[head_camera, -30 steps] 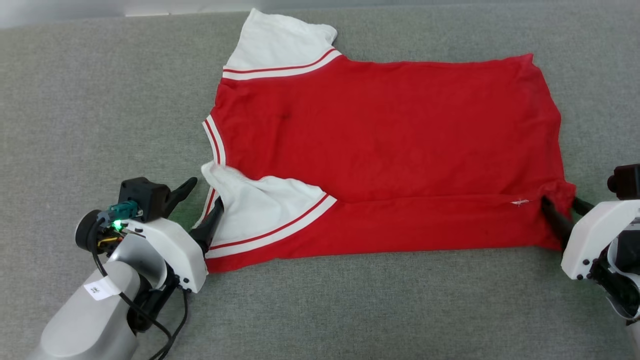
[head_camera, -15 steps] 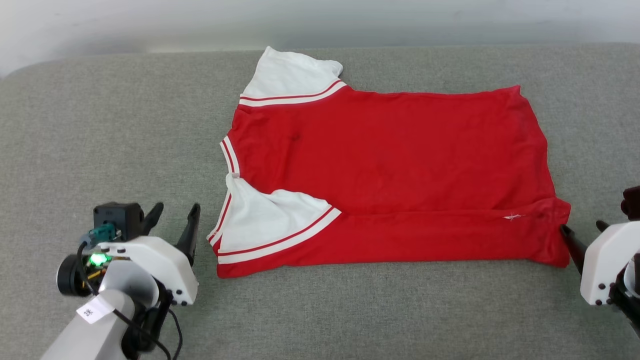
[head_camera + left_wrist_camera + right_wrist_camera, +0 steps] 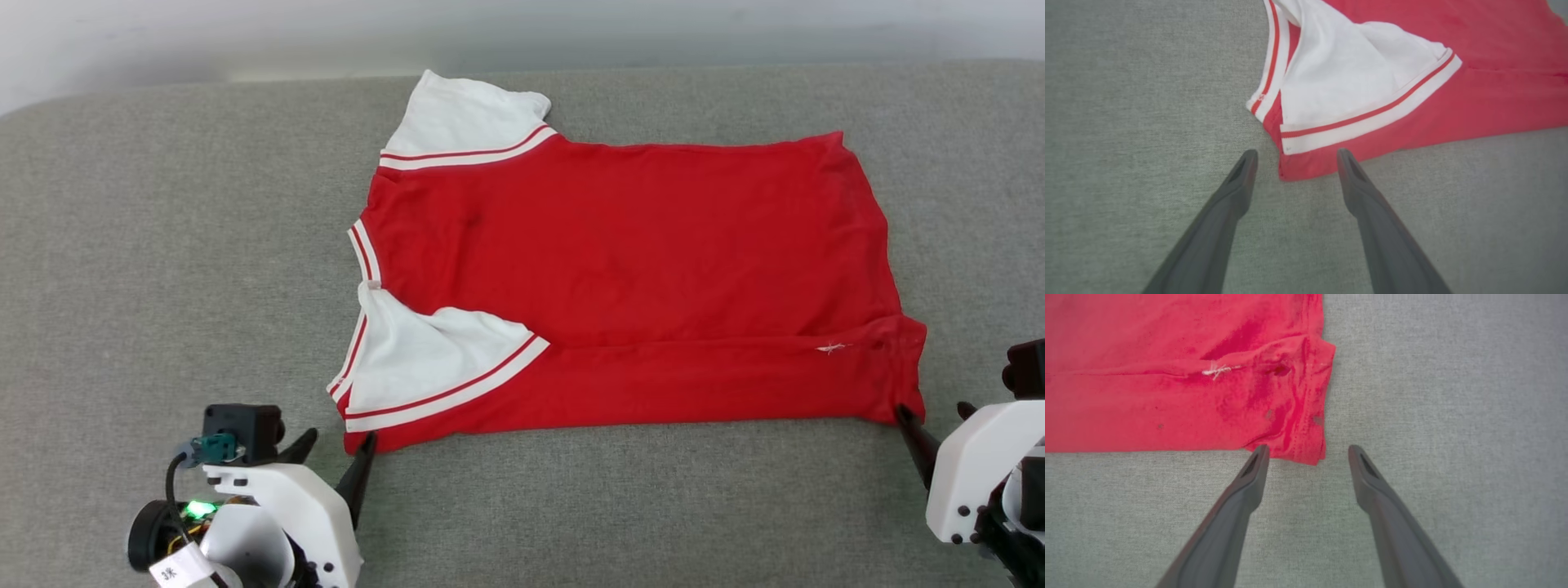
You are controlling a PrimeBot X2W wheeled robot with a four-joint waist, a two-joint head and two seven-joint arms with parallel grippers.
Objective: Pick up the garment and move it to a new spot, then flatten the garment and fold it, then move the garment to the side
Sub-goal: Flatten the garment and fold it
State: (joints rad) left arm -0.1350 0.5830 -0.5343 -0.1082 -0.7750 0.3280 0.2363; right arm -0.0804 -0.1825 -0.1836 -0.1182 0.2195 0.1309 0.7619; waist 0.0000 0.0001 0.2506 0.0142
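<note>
The garment (image 3: 637,261), red with white red-striped sleeves, lies flat on the grey padded surface (image 3: 163,245), collar to the left and hem to the right. Its near side is folded over the body, with the near sleeve (image 3: 416,351) on top. My left gripper (image 3: 335,457) stands open just short of the near left corner; in the left wrist view that gripper (image 3: 1296,156) brackets the corner of the garment (image 3: 1494,102) without touching it. My right gripper (image 3: 937,416) is open beside the near hem corner, which lies just ahead of its fingertips (image 3: 1308,451) on the garment (image 3: 1167,375).
The grey surface stretches wide to the left of the shirt. Its back edge (image 3: 245,77) meets a pale wall at the top of the head view, with a rounded corner at far left.
Both grippers have drawn back toward me, the right one opening fully. The head camera has also shifted.
</note>
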